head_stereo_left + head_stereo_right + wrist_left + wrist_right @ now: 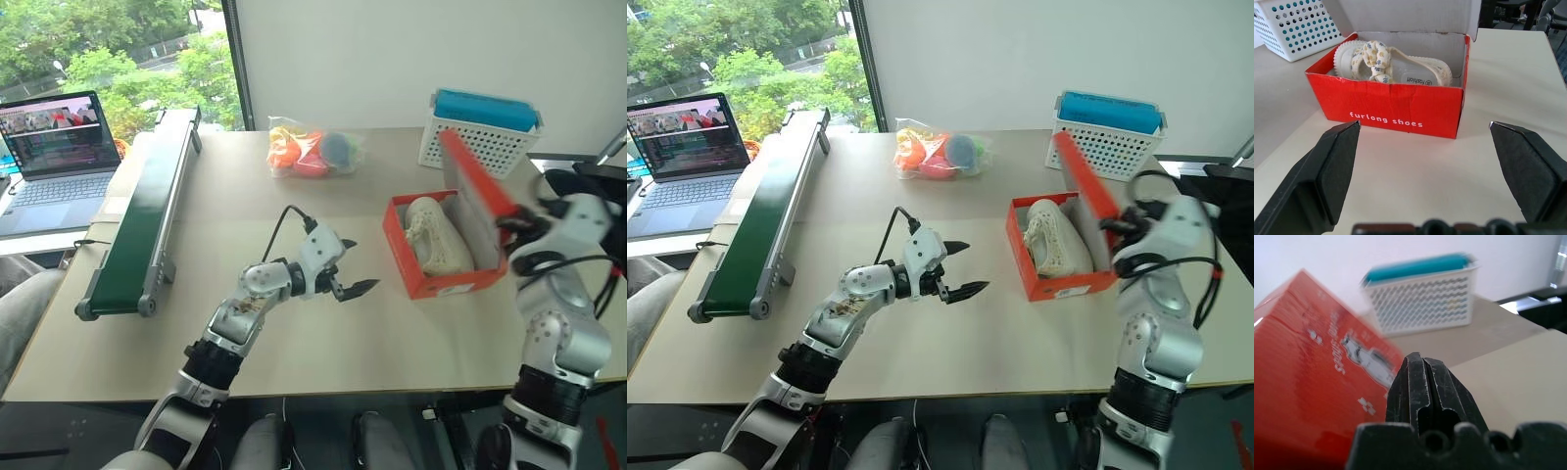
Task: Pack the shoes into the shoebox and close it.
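Shoes lie inside the shoebox, which sits on the table towards our right. Our right gripper, fingers pressed together and holding nothing, is at the red outer face of the raised lid; we cannot tell whether it touches. Our left gripper hovers near the table's middle, jaws spread wide and empty, pointing at the box's printed side. Behind the box stands a white perforated basket; a bag of colourful items and a conveyor lie further left.
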